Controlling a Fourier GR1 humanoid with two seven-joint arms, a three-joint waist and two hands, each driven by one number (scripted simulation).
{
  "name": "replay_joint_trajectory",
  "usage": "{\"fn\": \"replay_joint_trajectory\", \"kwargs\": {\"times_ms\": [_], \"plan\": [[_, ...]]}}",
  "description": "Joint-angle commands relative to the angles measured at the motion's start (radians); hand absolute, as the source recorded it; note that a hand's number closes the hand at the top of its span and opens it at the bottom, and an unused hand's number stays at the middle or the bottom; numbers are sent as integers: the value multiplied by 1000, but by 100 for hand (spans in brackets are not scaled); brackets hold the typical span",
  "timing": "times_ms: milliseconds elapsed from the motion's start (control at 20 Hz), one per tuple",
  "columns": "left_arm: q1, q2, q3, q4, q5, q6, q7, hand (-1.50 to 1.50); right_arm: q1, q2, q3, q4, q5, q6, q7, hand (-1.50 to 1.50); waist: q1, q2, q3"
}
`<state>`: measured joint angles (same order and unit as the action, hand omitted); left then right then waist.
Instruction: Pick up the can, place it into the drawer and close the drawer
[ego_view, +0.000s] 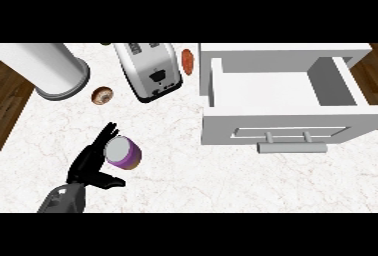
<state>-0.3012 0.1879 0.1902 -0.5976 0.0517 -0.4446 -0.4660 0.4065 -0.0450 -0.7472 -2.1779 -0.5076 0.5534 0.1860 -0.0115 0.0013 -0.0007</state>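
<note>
We log one open drawer (284, 92), then one toaster (151, 70). One can (122, 152) on the surface (221, 175), upright, axis vertical, top facing up. Left robot hand (90, 162) spread, fingers against it.

Canister (46, 67) (top cut off)

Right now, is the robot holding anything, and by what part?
Nothing is held yet: the left hand, fingers straight, rests against the purple can's side.
</note>
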Motion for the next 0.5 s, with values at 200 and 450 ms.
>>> {"fn": "replay_joint_trajectory", "kwargs": {"times_ms": [200,450], "plan": [[-39,-30,10,86,24,-23,-23,-150,30,43,-17,-22,2,28,-17,-150,1,-1,0],[-130,-75,12,168,25,-8,-36,150,1,11,-30,-41,-38,16,64,-150,-2,0,0]]}}
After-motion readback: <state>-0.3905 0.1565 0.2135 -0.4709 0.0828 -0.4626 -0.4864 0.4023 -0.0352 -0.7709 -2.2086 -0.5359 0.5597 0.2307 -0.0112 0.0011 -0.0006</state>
